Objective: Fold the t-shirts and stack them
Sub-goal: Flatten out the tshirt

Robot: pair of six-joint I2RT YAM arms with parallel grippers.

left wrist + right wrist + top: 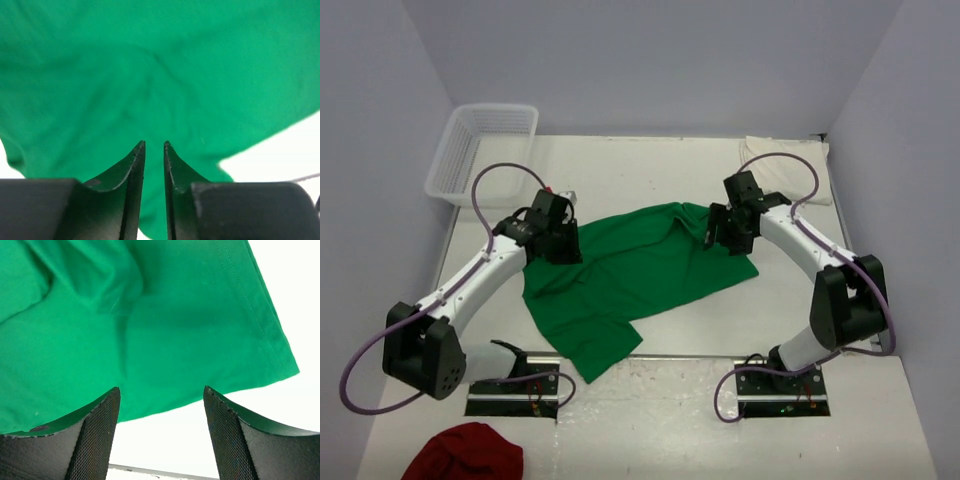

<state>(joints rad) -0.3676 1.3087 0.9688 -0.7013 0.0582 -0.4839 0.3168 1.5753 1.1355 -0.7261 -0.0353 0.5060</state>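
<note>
Fabric of the green t-shirt [630, 275] sprawls on the surface [650, 170] between both arms. At its left edge the left hand [154, 144] is pressed nearly together, holding nothing, above the green cloth. The right hand [162, 392] hovers spread above the shirt's right hem. The cream-white t-shirt [785, 165] lies far right.

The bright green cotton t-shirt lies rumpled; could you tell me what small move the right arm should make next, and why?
Probably lower the right pincer and close it on the hemmed edge of the bright green cotton t-shirt: its jaws stand open over that edge, holding nothing.
</note>
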